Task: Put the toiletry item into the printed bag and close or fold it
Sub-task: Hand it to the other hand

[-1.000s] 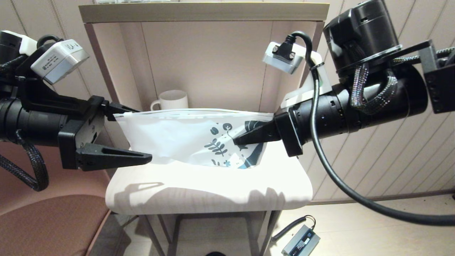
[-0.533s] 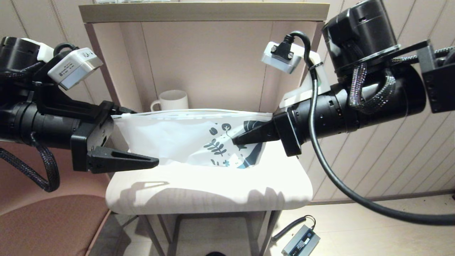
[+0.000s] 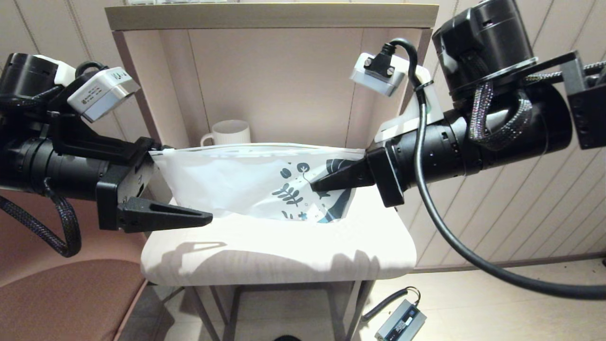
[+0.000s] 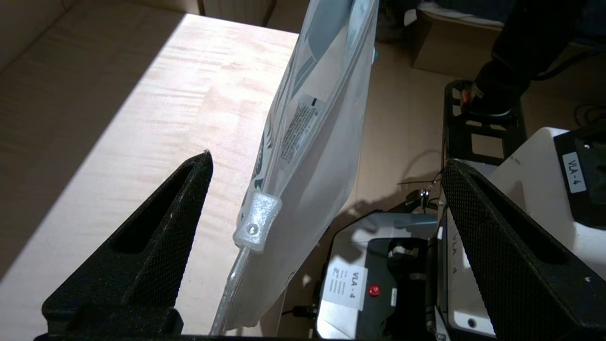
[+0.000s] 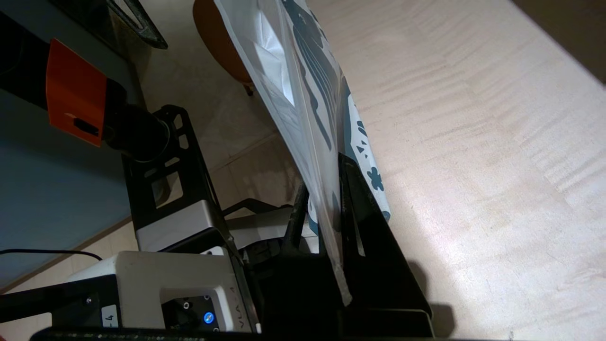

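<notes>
The printed bag [image 3: 236,180] hangs upright above the pale table [image 3: 284,251], its zip edge on top and its leaf print at the right end. My right gripper [image 3: 315,185] is shut on that printed end; the right wrist view shows the bag [image 5: 293,71] pinched in the right gripper [image 5: 324,175]. My left gripper [image 3: 187,183] is open around the bag's plain left end. In the left wrist view the bag [image 4: 312,142] and its zip slider [image 4: 255,220] hang between the left gripper's [image 4: 326,158] spread fingers, touching neither. The toiletry item is out of view.
A white ribbed mug [image 3: 227,132] stands at the back of the table, behind the bag. A shelf board [image 3: 270,14] runs overhead between side panels. A brown seat [image 3: 61,298] is at lower left, and a power brick [image 3: 400,322] lies on the floor.
My left arm has moved right, bringing its open fingers further around the bag's left end. The right gripper holds the bag almost unmoved.
</notes>
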Controlling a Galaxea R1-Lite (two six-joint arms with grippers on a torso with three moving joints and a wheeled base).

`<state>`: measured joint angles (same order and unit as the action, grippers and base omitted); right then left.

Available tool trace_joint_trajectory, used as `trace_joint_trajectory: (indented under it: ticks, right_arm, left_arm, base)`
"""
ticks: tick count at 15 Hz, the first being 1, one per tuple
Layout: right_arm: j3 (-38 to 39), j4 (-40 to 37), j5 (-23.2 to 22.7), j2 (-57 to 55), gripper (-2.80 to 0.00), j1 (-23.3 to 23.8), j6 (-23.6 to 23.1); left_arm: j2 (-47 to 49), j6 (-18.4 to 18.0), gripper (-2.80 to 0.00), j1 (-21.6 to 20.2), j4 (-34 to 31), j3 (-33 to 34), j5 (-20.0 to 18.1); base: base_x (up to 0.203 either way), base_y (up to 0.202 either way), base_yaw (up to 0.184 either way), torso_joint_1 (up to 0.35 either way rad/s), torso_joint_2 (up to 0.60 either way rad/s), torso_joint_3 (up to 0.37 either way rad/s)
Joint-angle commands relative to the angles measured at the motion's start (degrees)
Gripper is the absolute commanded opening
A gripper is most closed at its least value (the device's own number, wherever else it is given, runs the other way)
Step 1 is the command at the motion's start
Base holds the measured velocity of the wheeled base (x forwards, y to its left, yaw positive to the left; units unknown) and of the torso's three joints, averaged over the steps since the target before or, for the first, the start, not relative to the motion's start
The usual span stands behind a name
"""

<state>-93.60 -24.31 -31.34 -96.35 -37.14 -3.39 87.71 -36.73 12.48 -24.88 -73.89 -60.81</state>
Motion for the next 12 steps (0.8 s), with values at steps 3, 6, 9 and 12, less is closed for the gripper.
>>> trace_joint_trajectory:
  ticks: [3, 6, 9, 12]
  right_arm:
    - [0.0, -0.13, -0.14, -0.14, -2.8, -0.03, -0.04]
    - [0.08, -0.13, -0.12, -0.06, -2.8, -0.03, -0.04]
    - [0.08, -0.13, -0.12, 0.03, -2.8, -0.03, 0.01]
    - [0.17, -0.13, -0.03, 0.11, -2.8, 0.05, 0.05]
  left_arm:
    - [0.0, 0.08, -2.8, 0.0, -0.08, -0.38, -1.24]
    - [0.0, 0.14, -2.8, 0.48, -0.08, -0.62, -1.15]
    - [-0.17, 0.17, -2.8, 0.88, -0.08, -0.12, -0.98]
    - [-0.26, -0.01, -2.8, 0.88, -0.08, 0.76, -0.98]
  base:
    - [0.0, 0.0, 0.0, 0.0, 0.0, 0.0]
    - [0.0, 0.0, 0.0, 0.0, 0.0, 0.0]
    - [0.0, 0.0, 0.0, 0.0, 0.0, 0.0]
    - [0.0, 0.0, 0.0, 0.0, 0.0, 0.0]
